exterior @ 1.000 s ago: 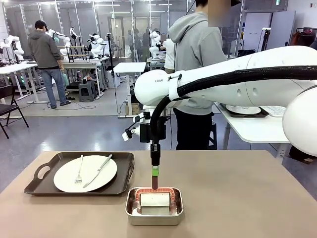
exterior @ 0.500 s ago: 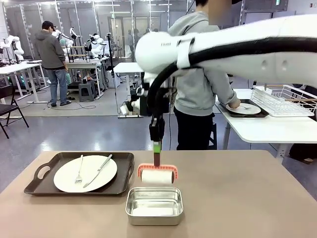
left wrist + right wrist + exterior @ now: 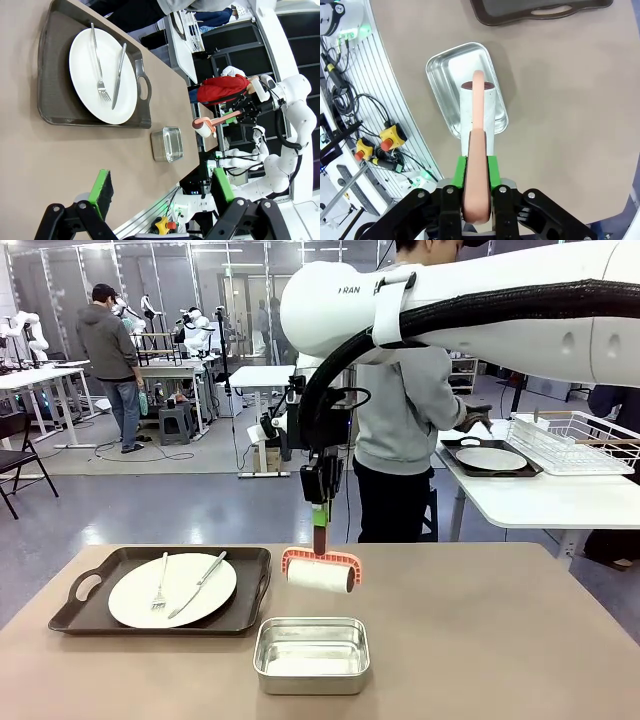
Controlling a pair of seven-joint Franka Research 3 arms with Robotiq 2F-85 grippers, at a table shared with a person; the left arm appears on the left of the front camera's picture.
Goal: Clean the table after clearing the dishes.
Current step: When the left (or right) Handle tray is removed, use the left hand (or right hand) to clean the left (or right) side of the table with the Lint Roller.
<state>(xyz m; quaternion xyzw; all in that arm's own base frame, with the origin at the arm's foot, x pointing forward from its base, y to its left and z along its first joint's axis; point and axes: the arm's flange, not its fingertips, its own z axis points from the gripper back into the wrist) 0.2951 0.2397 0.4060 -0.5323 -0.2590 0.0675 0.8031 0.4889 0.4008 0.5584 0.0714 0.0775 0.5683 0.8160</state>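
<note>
1. Table (image 3: 500,640): wide, light-brown top, bearing items 6 and 8.
2. Right arm (image 3: 480,310): white, reaching in from the right and across the middle, wrist pointing down.
3. Person (image 3: 400,410): grey hoodie, at the far side, turned to the side table, one hand (image 3: 472,420) at the second tray.
4. Side table (image 3: 520,500): white-topped, far right.
5. Rack (image 3: 575,440): white wire, on the side table.
6. Tray (image 3: 250,570): dark brown, handled, on the table's left half.
7. Second tray (image 3: 455,445): on the side table, carrying a second plate (image 3: 490,458).
8. Pan (image 3: 311,672): steel, rectangular, near edge of the table, just right of the tray.
9. Plate (image 3: 135,602): white, round, in the tray.
10. Left gripper (image 3: 161,180): jaws wide, nothing between them, above the table.
11. Right gripper (image 3: 476,170): pads clamped on the roller's handle.
12. Roller (image 3: 321,574): pink frame, white roll slightly tilted, hanging clear of the table, above and just beyond the pan.
13. Knife (image 3: 198,584): steel, on the plate, right side.
14. Fork (image 3: 161,582): steel, on the plate, left of the knife.
</note>
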